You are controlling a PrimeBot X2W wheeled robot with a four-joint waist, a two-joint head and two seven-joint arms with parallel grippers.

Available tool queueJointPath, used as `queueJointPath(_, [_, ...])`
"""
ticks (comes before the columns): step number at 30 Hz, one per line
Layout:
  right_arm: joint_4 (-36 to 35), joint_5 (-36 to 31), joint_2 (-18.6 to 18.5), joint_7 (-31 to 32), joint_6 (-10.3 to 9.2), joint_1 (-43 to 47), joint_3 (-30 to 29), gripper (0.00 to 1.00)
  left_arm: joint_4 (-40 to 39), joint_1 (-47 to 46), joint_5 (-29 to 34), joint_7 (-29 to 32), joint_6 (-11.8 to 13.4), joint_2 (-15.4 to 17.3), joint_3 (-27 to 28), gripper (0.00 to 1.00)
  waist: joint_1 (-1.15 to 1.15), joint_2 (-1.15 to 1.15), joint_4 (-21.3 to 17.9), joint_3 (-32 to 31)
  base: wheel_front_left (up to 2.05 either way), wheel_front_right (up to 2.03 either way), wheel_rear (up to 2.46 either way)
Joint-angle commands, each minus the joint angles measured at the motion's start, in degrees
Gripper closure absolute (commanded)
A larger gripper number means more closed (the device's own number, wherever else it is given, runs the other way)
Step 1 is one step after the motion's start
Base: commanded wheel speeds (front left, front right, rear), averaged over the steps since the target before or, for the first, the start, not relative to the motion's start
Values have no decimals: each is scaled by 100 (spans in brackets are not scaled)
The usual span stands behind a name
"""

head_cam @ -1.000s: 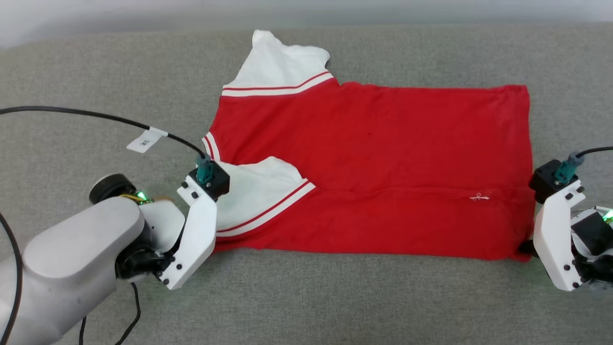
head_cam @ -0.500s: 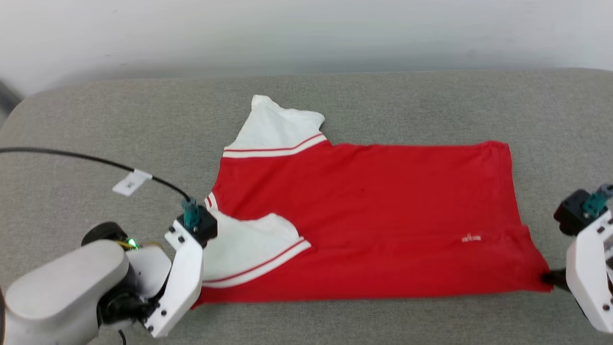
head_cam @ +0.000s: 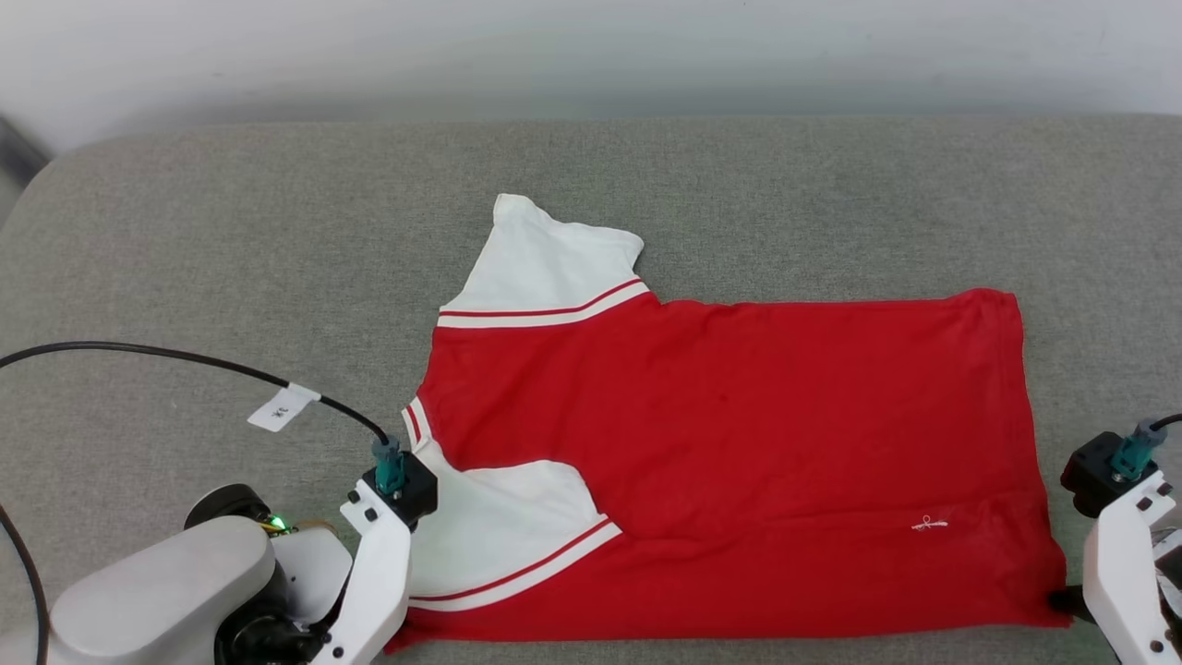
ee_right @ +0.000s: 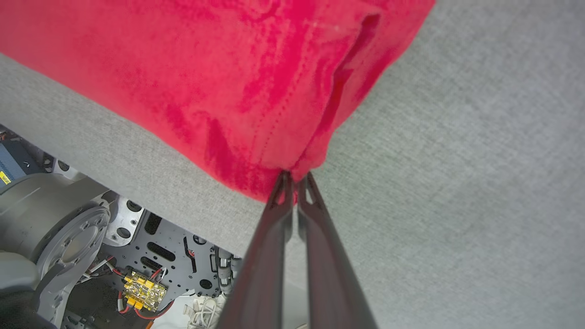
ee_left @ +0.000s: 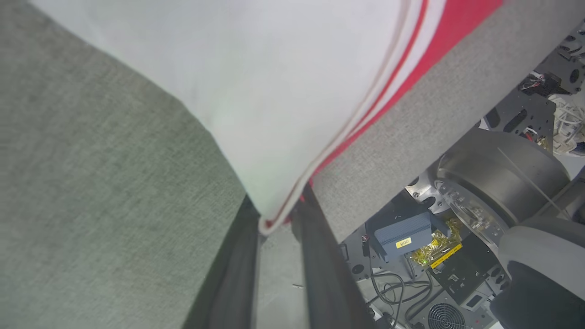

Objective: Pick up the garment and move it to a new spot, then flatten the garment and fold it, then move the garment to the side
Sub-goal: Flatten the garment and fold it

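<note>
while the garment [head_cam: 739, 443] lies on grey cushion [head_cam: 277, 231] | left pincer [ee_left: 275, 214] clamps sleeve [ee_left: 251, 91] | right pincer [ee_right: 295, 183] clamps hem corner [ee_right: 292, 155]

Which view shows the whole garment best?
Head view: the whole garment lies spread, one sleeve folded in. Left wrist view shows its white sleeve corner at the left gripper; right wrist view, a red corner pinched by the right gripper.
</note>
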Motion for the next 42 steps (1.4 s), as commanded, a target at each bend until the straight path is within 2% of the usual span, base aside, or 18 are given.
queueJointPath(1, [60,-70,73,-60,-5,45,-41,0,68,9,25,-103,15,-46,52,0,0,0,14,-15,0,0,0])
queueJointPath(6, [40,-267,109,-586,-5,100,-384,0,49,-110,91,-503,11,67,247,0,0,0,20,-176,0,0,0])
queueJointPath(7, [-8,-440,220,-1159,-5,149,-782,0,-36,-194,174,-842,95,183,457,0,0,0,-4,-267,0,0,0])
queueJointPath(9, [25,-710,319,-1618,-5,215,-1133,0,-89,-284,313,-1155,141,246,596,0,0,0,-26,-300,0,0,0])
queueJointPath(15, [-64,-1630,1174,-3056,-6,434,-2313,0,153,-607,969,-2276,521,160,1014,0,0,0,-171,-297,0,0,0])
queueJointPath(16, [-64,-1630,1174,-3056,-6,434,-2313,0,153,-607,969,-2276,521,160,1014,0,0,0,-171,-297,0,0,0])
queueJointPath(20, [-339,-2391,1982,-3896,-5,686,-3131,0,425,-882,1246,-2688,708,4,1194,0,0,0,-316,-224,0,0,0])
queueJointPath(25, [-925,-3026,3103,-4665,-6,1133,-3998,0,730,-1342,1538,-2892,714,-163,1300,0,0,0,-510,-57,0,0,0])
queueJointPath(29, [-1436,-3409,3900,-5059,-5,1524,-4411,0,1002,-1793,1574,-2736,622,-276,1388,0,0,0,-654,144,0,0,0])
queueJointPath(32, [-1795,-3645,4330,-5276,-5,1751,-4476,0,1244,-2159,1404,-2475,564,-331,1551,0,0,0,-801,350,0,0,0])
queueJointPath(35, [-2018,-3773,4620,-5429,-5,1888,-4422,0,1466,-2531,1195,-1957,470,-366,1618,0,0,0,-951,596,0,0,0])
queueJointPath(42, [-2173,-3891,4871,-5640,-5,1700,-4276,0,1842,-3353,749,-319,287,-451,1572,0,0,0,-1239,1243,0,0,0])
